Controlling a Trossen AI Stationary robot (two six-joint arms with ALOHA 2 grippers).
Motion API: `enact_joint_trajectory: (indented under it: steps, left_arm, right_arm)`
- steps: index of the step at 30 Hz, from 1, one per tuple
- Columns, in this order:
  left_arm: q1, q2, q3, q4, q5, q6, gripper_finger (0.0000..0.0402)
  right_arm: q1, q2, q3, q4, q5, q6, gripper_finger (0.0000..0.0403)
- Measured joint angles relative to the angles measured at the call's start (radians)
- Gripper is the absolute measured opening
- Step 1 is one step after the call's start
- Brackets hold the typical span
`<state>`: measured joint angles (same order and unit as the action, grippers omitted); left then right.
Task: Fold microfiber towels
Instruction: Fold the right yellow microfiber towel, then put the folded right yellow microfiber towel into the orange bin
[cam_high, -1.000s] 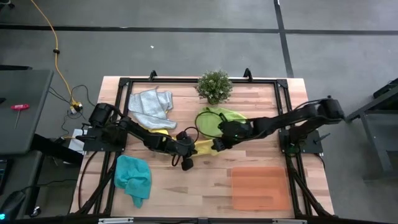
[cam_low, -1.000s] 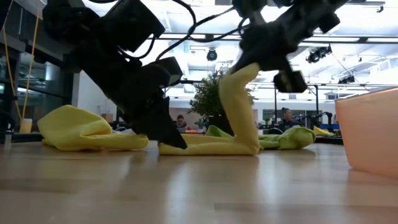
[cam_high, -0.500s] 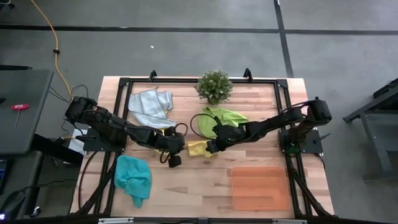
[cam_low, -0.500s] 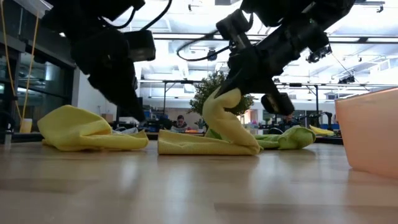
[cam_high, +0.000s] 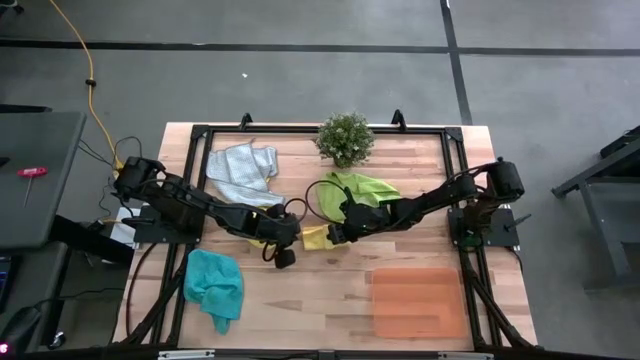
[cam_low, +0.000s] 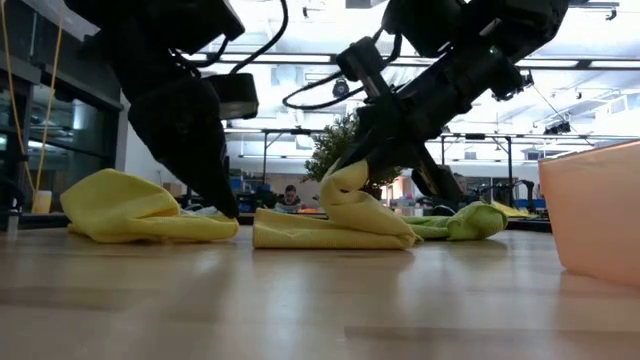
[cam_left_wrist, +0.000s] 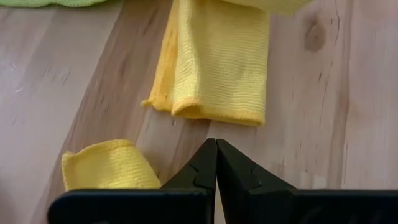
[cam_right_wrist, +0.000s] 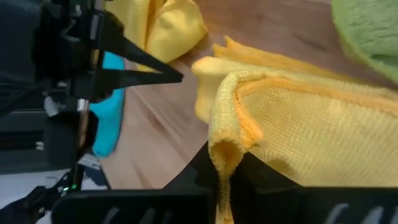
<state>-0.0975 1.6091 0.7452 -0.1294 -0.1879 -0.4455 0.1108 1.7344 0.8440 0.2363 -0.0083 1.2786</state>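
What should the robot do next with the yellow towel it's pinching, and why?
Probably lower that edge the rest of the way and let go. The right hand is shut on the yellow towel, whose pinched edge is curled over the flat half but not lying down yet. The left hand is shut and empty, just off the towel, so nothing blocks the fold.

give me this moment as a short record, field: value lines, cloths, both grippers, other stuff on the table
being folded: yellow towel, mid-table, one edge lifted and doubled over
right gripper: shut on that lifted edge
left gripper: shut, empty, low over the wood beside the towel
second yellow towel: crumpled, by the left arm
green towel: near the plant
grey towel: far left
teal towel: near left
orange tray: near right
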Motion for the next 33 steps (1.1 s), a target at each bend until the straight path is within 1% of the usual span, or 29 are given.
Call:
enact_joint_trajectory:
  steps: [5,8,11,16,19,22,25,29,32,33]
  left_arm:
    - [0.000,-0.008,0.000,-0.009,0.002,-0.023,0.0000]
    - [0.000,-0.008,0.000,-0.006,0.019,-0.026,0.0000]
    - [0.000,-0.008,0.000,-0.005,0.021,-0.026,0.0000]
    - [0.000,-0.009,0.000,-0.009,0.021,-0.025,0.0000]
    - [0.000,-0.009,0.000,-0.013,0.022,-0.024,0.0000]
    - [0.000,-0.011,0.000,-0.022,0.025,-0.039,0.0000]
    - [0.005,-0.025,0.000,-0.045,0.045,-0.049,0.0000]
    - [0.019,-0.068,0.000,-0.095,0.079,-0.049,0.0000]
    - [0.030,-0.119,0.000,-0.117,0.076,-0.048,0.0000]
    - [0.033,-0.136,0.000,-0.103,0.075,-0.040,0.0000]
  right_arm:
    - [0.000,0.000,0.000,0.006,0.000,-0.004,0.0024]
    - [0.000,0.000,0.000,0.017,-0.003,-0.005,0.0045]
    - [0.000,0.000,0.000,0.027,-0.009,-0.017,0.0082]
    - [0.000,0.000,0.000,0.053,-0.021,-0.039,0.0159]
    - [0.000,0.000,0.000,0.114,-0.020,-0.070,0.0201]
    - [-0.009,0.000,0.000,0.180,-0.021,-0.101,0.0233]
    - [-0.032,-0.003,0.000,0.203,-0.051,-0.115,0.0248]
    - [-0.075,-0.037,0.000,0.170,-0.117,-0.180,0.0251]
    - [-0.105,-0.099,0.000,0.089,-0.131,-0.243,0.0251]
    - [-0.114,-0.130,0.000,0.034,-0.132,-0.267,0.0251]
